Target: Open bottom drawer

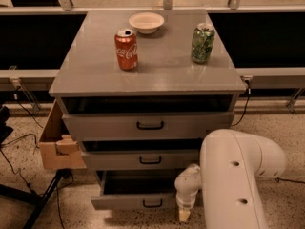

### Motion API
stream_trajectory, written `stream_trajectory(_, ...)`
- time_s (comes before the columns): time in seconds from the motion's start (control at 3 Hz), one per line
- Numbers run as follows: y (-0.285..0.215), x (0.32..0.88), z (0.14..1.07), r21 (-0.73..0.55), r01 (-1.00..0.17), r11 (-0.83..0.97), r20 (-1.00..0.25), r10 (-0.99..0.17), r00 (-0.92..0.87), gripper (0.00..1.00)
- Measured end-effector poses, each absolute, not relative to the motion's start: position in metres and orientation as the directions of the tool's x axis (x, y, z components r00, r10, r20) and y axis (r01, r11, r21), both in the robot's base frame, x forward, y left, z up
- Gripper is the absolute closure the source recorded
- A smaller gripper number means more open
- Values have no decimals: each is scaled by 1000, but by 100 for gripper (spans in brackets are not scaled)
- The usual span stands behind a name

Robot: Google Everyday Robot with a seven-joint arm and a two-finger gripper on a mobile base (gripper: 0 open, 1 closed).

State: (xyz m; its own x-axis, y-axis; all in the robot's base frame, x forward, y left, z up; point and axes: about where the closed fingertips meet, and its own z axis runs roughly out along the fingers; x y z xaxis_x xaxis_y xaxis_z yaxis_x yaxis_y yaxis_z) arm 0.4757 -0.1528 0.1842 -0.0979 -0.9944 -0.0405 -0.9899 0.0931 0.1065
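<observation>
- The bottom drawer (128, 202) sits lowest in the cabinet, near the floor. It is pulled part-way out, so a dark strip of its inside shows above the front panel.
- Its small black handle (152, 203) is at the middle of the panel, with nothing on it.
- The gripper (183, 215) hangs pointing down just beside the right end of that panel, right of the handle and apart from it. I cannot tell how far open it is, and nothing shows in its grasp.
- The white arm (233, 175) fills the near right corner and hides the cabinet's lower right side.
- Above, the middle drawer (143, 160) and the top drawer (147, 126) also stand slightly out, the top one furthest.
- On the cabinet top (157, 75) stand a red can (126, 49) at the left, a green can (202, 43) at the right, and a white bowl (146, 22) at the far edge.
- A cardboard box (57, 144) hangs at the cabinet's left side.
- Risks, as I judge them:
  - With the gripper off to the side of the handle, a pull from here could slip off the panel edge and move nothing.
  - A push sideways could skew the drawer and jam it.
  - A hard jerk could shake the cabinet and tip the cans.
  - The bulky arm, close to the fronts, could knock the upper drawers shut.
</observation>
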Motion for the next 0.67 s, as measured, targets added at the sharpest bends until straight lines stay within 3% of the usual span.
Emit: stream_trajectory(0.67,-154,402,248,157,-980,122,94,-990,-108,89)
